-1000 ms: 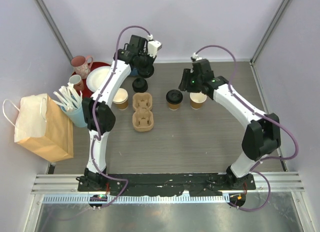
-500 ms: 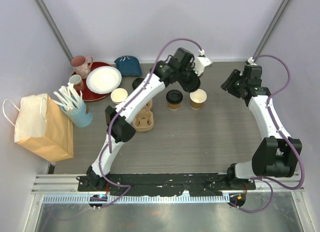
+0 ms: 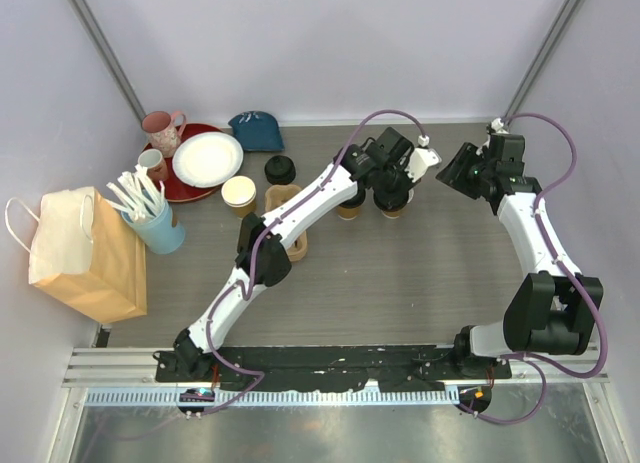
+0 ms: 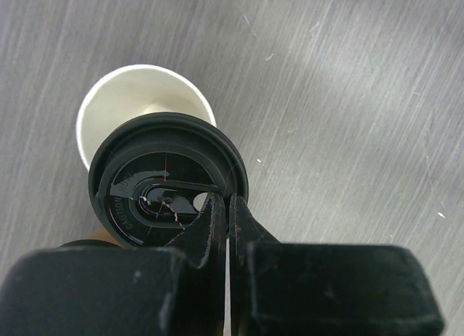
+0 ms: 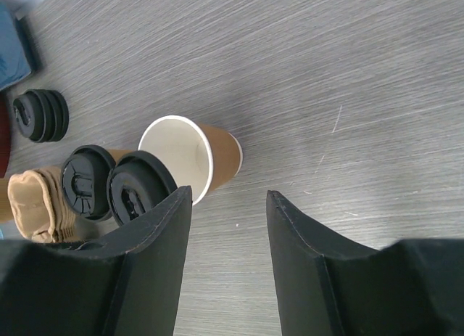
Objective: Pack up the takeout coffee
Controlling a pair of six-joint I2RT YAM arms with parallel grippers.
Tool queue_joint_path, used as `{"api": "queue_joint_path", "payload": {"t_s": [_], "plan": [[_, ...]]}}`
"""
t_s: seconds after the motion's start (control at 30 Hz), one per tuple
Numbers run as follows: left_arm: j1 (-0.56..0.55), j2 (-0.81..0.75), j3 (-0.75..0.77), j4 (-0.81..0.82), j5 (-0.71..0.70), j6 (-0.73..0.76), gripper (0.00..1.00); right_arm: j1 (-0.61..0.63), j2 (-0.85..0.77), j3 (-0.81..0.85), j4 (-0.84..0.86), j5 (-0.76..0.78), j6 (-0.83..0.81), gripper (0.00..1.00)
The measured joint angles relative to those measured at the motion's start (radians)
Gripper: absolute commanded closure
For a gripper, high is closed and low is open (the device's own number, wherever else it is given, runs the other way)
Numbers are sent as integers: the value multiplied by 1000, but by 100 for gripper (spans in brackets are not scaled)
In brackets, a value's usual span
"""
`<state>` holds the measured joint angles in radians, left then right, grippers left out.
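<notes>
The top view is lit brightly and evenly from above. Only short, soft shadows are cast on the table (image 3: 400, 283), and glare is seen on the metal plate (image 3: 330, 428) at the near edge.

In the left wrist view a pale band of reflected light is laid diagonally across the wood grain. A faint sheen is carried by the lid (image 4: 168, 178), and the left gripper (image 4: 226, 205) is rendered black and soft.

In the right wrist view the right gripper (image 5: 228, 198) is underexposed and slightly blurred. The cup (image 5: 190, 158) is shown sharp, with a soft shadow beside it, and the top-left corner is blown out.

Glossy plastic lid (image 4: 168, 178), paper cup (image 4: 142, 96)
</notes>
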<state>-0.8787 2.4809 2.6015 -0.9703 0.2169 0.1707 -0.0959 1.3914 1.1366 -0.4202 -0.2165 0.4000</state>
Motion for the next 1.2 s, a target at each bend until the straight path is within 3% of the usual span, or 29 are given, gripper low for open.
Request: {"api": "queue_joint_path", "payload": {"t_s": [0.43,0.63,0.87,1.2], "plan": [[1,0,24,53,-22,36,100,0,7,-5,26,-102,-3,51],[4,-34,-63,61,32,140,100,0,-25,-24,77,-187,-36,51],[10,-34,-42,69,59,216,100,-11,-38,-24,125,-235,-24,51],[23,-33,-40,117,64,224,100,-11,132,26,122,-200,0,57]]}}
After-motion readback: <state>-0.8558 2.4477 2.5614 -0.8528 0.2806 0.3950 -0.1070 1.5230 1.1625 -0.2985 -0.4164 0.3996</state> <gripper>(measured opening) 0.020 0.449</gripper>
